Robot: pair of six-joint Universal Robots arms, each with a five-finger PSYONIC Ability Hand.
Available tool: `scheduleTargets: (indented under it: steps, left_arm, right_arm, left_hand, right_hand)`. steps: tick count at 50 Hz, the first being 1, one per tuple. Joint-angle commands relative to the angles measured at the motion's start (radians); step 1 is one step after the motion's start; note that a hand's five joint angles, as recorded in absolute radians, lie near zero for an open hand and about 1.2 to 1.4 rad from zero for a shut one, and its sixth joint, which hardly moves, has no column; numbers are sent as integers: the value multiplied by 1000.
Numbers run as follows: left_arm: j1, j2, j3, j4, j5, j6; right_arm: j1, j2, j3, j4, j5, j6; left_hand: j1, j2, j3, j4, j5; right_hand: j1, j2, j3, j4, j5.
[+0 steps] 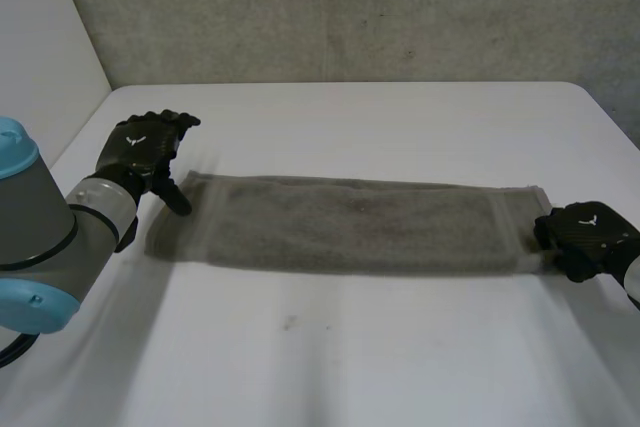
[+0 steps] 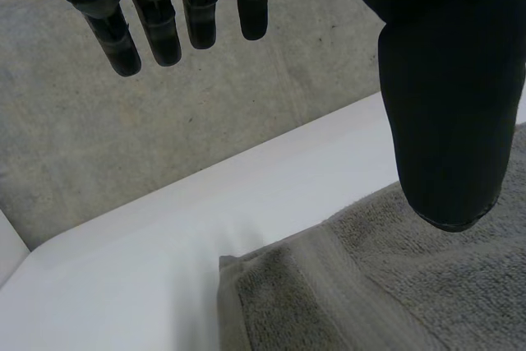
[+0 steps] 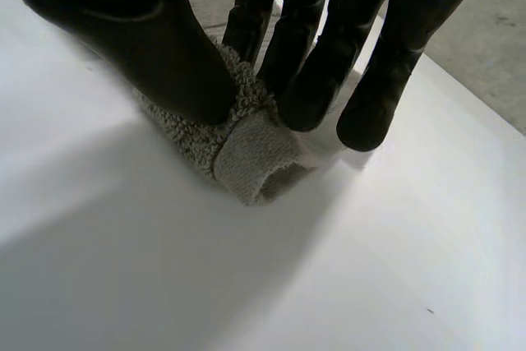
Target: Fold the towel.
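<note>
The towel [image 1: 350, 222] lies stretched left to right on the table [image 1: 330, 357]. The right hand [image 1: 588, 237] pinches its right end between thumb and fingers. The left hand [image 1: 143, 152] hangs spread over the left end, holding nothing. It need not grab that corner for the right hand to carry its end over.

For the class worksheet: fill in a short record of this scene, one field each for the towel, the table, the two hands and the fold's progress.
towel: grey, spread flat as a long strip
table: white, bears the towel
left hand: open, over the towel's left end, gripping nothing
right hand: thumb and fingers pinch the towel's right end, bunching it
fold: ends not yet brought together
</note>
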Motion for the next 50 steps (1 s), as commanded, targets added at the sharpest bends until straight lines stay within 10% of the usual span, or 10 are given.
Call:
scheduleTargets:
  steps: [1, 15, 33, 43, 47, 49, 50]
  left_arm:
    - [1, 0, -1, 0, 0, 0]
    - [0, 2, -4, 0, 0, 0]
    - [-3, 31, -6, 0, -3, -18]
    - [-11, 32, -15, 0, 4, -20]
    - [-35, 34, 0, 0, 4, -20]
    - [-48, 34, 5, 2, 4, -17]
    - [-60, 34, 14, 2, 5, -14]
  right_arm:
    - [-30, -20, -39, -8, 98, 1]
    - [-173, -37, -282, 101, 210, -142]
    - [880, 87, -489, 72, 383, -35]
    - [1005, 208, -473, 77, 391, -142]
    - [1002, 190, -455, 77, 395, -173]
    - [988, 120, -420, 69, 388, -151]
    - [988, 119, -420, 69, 388, -151]
  left_hand:
    - [12, 17, 14, 15, 13]
    - [12, 17, 14, 15, 13]
    - [9, 14, 11, 12, 11]
    - [9, 14, 11, 12, 11]
    - [9, 14, 11, 12, 11]
    - [9, 14, 11, 12, 11]
    - [9, 14, 11, 12, 11]
  right_hand:
    - [82, 81, 81, 76, 74]
    - [82, 81, 81, 76, 74]
    - [82, 81, 81, 76, 74]
    - [82, 81, 81, 76, 74]
    - [-272, -273, -274, -278, -280]
    - [-1139, -1140, -1141, -1146, -1148]
    - [-1139, -1140, -1141, -1146, -1148]
